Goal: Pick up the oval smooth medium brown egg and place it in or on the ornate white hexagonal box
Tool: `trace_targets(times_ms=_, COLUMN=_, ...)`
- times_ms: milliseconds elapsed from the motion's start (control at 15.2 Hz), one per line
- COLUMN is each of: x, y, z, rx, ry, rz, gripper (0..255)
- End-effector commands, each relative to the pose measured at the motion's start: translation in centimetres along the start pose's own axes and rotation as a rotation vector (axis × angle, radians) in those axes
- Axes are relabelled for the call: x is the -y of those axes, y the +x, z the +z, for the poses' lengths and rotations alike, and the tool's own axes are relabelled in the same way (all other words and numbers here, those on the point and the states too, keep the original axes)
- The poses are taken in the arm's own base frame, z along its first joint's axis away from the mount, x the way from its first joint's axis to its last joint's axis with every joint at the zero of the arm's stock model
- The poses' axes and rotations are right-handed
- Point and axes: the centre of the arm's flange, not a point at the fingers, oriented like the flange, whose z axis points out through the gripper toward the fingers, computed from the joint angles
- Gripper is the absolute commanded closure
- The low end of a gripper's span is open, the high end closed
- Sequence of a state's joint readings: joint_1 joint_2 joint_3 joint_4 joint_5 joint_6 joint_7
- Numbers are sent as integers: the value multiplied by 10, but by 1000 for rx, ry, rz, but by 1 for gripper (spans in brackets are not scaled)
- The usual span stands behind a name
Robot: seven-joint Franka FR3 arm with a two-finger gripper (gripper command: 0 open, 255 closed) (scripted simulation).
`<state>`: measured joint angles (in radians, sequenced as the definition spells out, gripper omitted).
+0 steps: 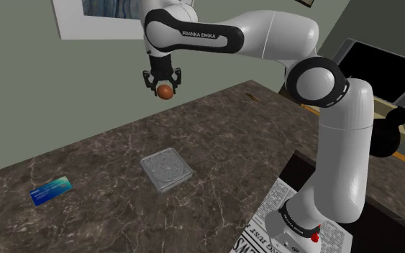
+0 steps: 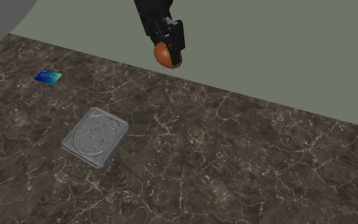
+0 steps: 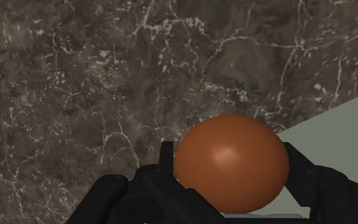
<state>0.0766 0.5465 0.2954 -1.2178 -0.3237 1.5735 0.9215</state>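
We count one egg [image 2: 167, 55], and it is brown. We count one box [image 1: 166, 170], flat and grey. We count one card [image 1: 50, 190], and it is blue. We see one table [image 1: 258, 136], dark with thin white lines. We count one arm [image 1: 265, 34], white, with one gripper [image 1: 165, 87] on it. The gripper has two black fingers [image 3: 166, 167]. We see one stand [image 1: 269, 233] under the arm. We count one picture [image 1: 96, 20] on the wall.
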Motion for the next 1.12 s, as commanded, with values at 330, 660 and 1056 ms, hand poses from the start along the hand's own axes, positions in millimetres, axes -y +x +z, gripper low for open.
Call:
trace_targets(times_ms=330, x=-5, y=-7, z=-41, rx=-40, ry=51, rz=4, gripper=255)
trace_targets(times_ms=660, x=-7, y=-73, z=-44, rx=-40, ry=51, rz=4, gripper=255)
trace_targets(times_ms=1056, x=-10, y=-152, z=-47, rx=-40, ry=51, rz=4, gripper=255)
